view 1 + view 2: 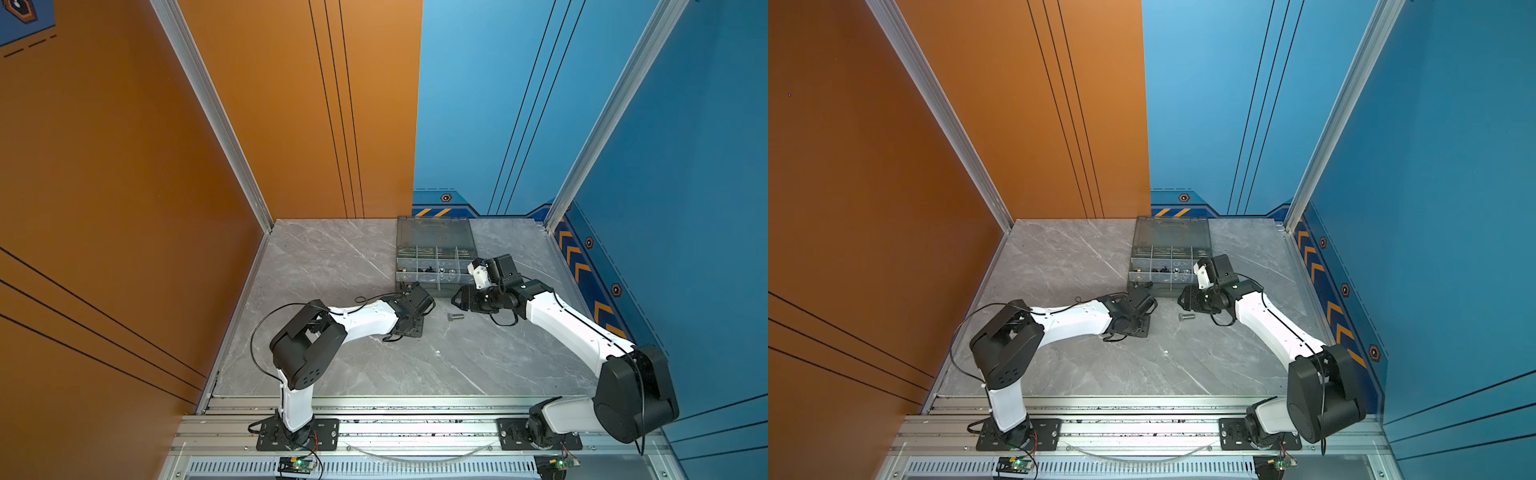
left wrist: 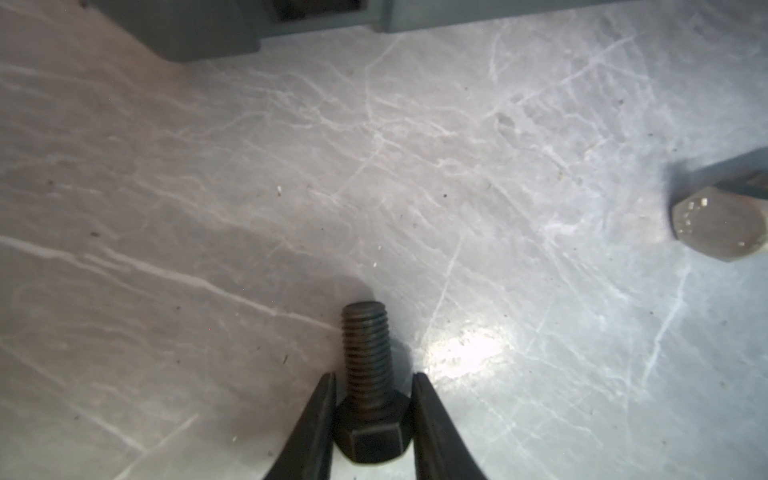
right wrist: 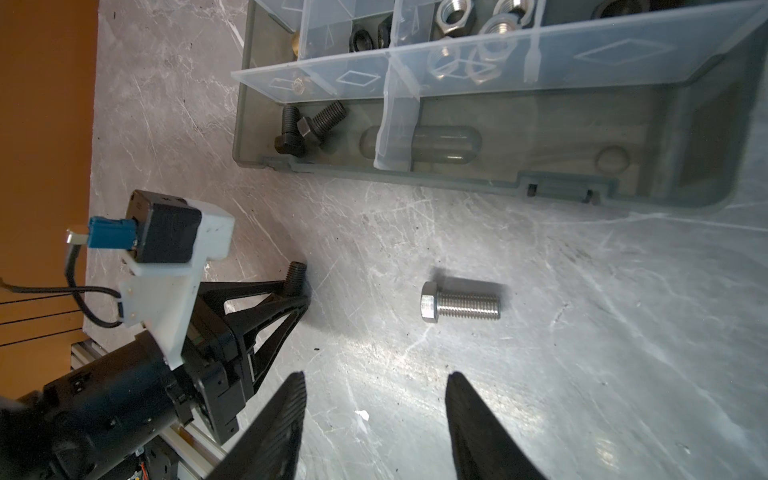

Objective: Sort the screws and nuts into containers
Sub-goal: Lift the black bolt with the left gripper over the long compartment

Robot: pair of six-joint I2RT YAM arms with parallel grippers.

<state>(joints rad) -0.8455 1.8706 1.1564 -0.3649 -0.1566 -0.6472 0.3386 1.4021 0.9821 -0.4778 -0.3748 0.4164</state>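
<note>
Worktop (image 1: pixel 332 270): grey marble that carried everything.
Organizer case (image 1: pixel 434 232): stood at the far edge, right of middle, with its lid open. Two black screws (image 3: pixel 307 129) lay in its front compartment.
Left gripper (image 2: pixel 374 378): pressed together on a screw's hex head, low over the worktop just in front of the case's near wall.
Right gripper (image 3: pixel 376 376): jaws spread and holding nothing, well above the worktop near the case's near wall.
Silver screw (image 3: pixel 459 307): lay on its side between the two grippers, ahead of the right one, which looked nearer. Its long axis ran parallel to the line between that gripper's fingers, so a wrist turn seemed needed.
Black screw (image 2: pixel 365 345): pinched by its head, with the shank pointing toward the case, so a short carry forward would likely reach it.
</note>
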